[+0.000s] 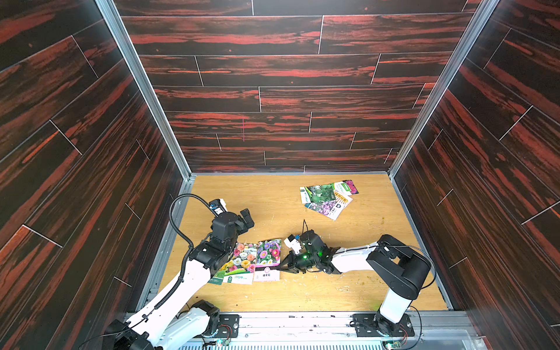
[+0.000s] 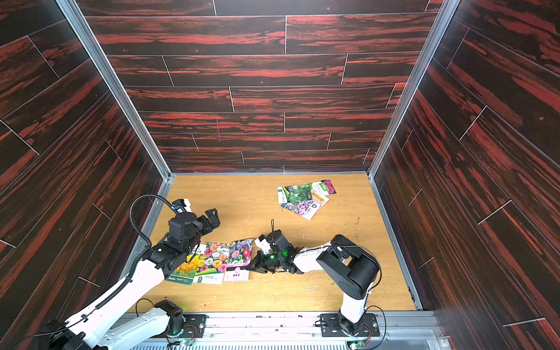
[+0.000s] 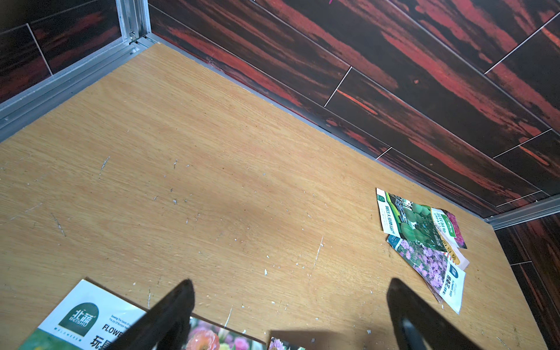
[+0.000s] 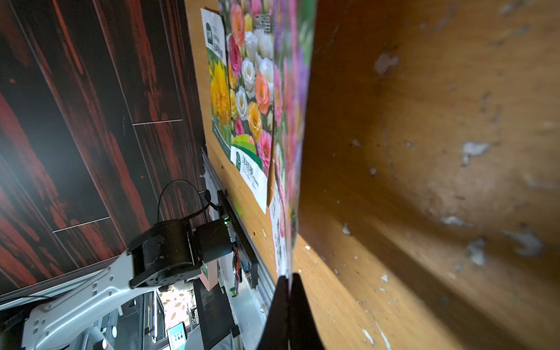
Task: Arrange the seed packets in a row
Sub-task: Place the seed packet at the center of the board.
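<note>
Between the pinched-together fingers (image 4: 277,315) of the right gripper (image 1: 282,266) sits an edge of the aster packet (image 1: 268,253), front-left on the table (image 1: 272,197) beside the rose packet (image 1: 244,260) and yellow packet (image 2: 189,266); left gripper (image 1: 248,218) hangs spread wide, empty; four packets (image 1: 328,198) overlap far-right.

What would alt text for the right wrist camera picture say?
The right gripper pinches the edge of a pink-and-purple flower packet on the wooden table. Beside it lie a rose packet and a yellow flower packet.
</note>
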Tool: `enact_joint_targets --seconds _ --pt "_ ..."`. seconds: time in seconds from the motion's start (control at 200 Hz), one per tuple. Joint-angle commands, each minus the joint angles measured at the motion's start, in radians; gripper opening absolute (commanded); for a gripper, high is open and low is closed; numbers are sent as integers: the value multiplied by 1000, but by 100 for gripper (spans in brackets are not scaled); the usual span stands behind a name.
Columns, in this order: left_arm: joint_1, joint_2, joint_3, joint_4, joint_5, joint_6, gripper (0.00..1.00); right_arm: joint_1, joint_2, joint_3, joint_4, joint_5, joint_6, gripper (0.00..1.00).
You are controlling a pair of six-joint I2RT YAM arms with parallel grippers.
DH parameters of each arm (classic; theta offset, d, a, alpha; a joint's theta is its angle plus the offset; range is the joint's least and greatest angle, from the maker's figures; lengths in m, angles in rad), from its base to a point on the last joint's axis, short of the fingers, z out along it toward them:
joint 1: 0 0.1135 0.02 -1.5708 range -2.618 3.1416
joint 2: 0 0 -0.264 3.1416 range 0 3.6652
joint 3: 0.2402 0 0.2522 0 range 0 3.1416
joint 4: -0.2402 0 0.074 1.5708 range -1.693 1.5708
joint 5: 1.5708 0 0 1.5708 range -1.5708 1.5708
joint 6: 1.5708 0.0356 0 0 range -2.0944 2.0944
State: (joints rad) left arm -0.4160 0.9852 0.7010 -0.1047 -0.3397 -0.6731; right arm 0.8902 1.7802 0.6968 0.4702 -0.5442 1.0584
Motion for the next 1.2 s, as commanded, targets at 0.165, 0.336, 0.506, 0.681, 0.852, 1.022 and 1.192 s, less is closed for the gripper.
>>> enact_joint_targets --seconds 0.165,0.336,0.506,0.681,0.852,1.022,1.192 --pt "4 -10 -5 -12 4 6 100 6 8 4 -60 8 -5 15" --pt "4 -2 -8 -10 12 1 100 6 0 11 -96 21 -29 44" --pt "4 2 -8 -7 19 -2 100 7 -42 29 -241 108 -102 60" --pt "4 18 -13 3 27 -2 100 6 -62 113 -476 188 -226 68" --pt "4 78 9 46 103 35 100 -92 -148 98 -560 297 -304 71" --pt "4 289 127 109 253 77 100 -350 -239 110 -585 309 -375 74" --pt "6 617 383 100 455 165 100 -568 -229 222 -601 365 -399 80"
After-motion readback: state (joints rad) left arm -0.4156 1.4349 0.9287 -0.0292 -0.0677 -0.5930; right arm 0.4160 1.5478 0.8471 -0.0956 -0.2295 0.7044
